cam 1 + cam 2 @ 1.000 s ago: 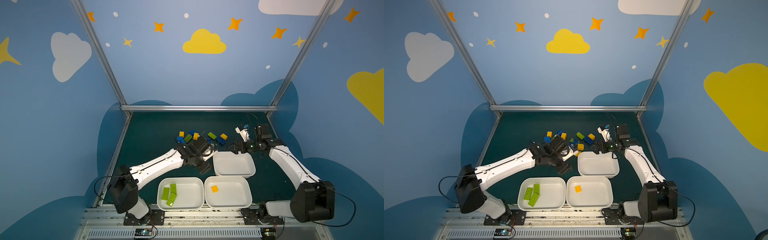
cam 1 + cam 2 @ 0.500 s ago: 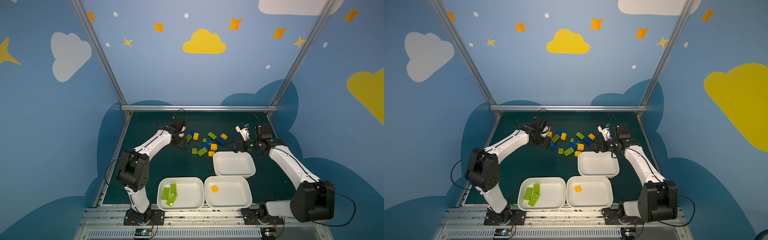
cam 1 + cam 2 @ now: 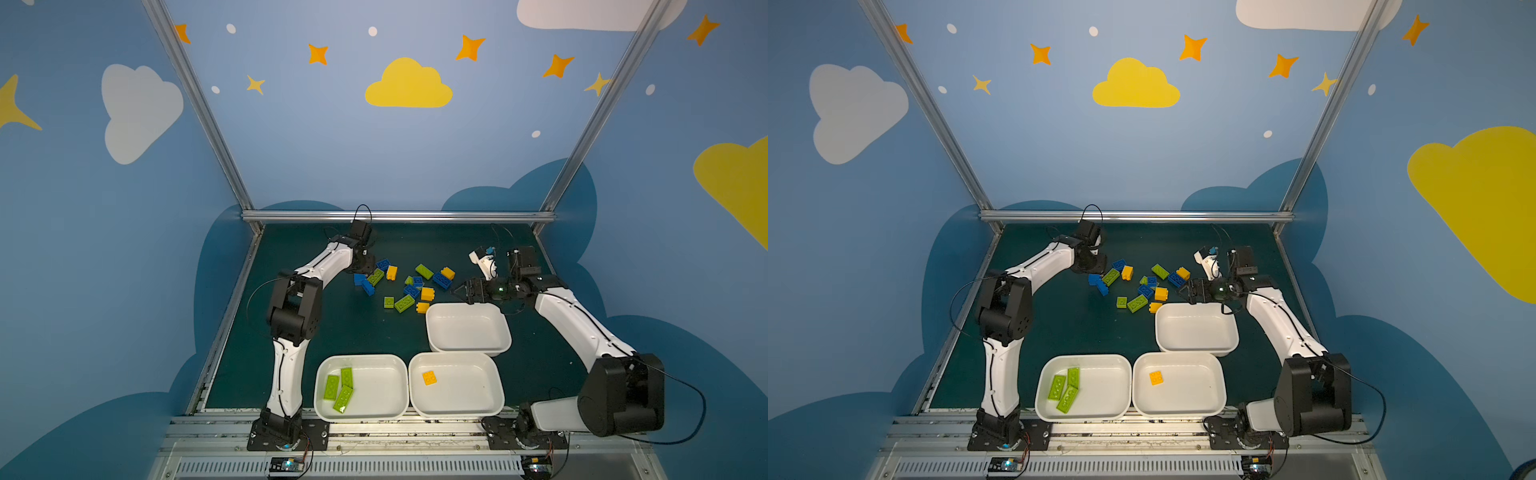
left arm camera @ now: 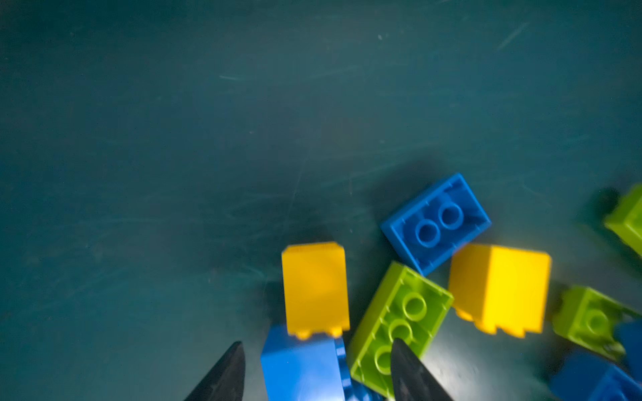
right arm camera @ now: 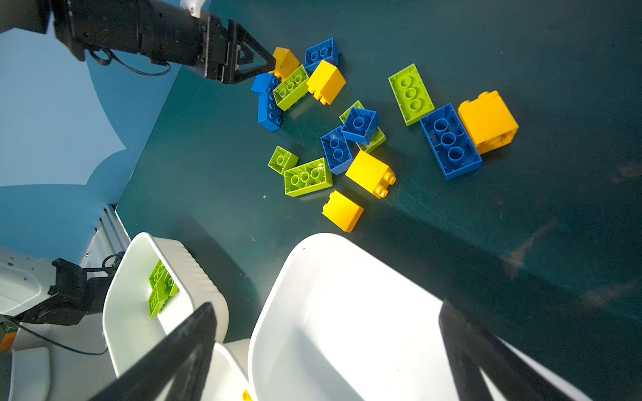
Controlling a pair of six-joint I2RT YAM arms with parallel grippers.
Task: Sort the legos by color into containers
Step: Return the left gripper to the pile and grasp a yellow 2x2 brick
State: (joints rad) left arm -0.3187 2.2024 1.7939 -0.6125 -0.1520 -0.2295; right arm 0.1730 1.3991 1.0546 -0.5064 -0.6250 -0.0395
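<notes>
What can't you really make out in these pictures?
- Blue brick between the left fingers, left wrist view: blurred, cut off by the edge; contact unclear.
- Green bricks in the tray, right wrist view: partly behind its wall.
- Left fingers, both top views: hidden under the wrist.

Glossy smooth plastic legos (image 5: pixel 411 93) lie by the left claw (image 4: pixel 317 343); beneath it a matt, scratched counter (image 4: pixel 173 139); the white containers (image 5: pixel 333 298) are smooth, faintly shiny plastic.
</notes>
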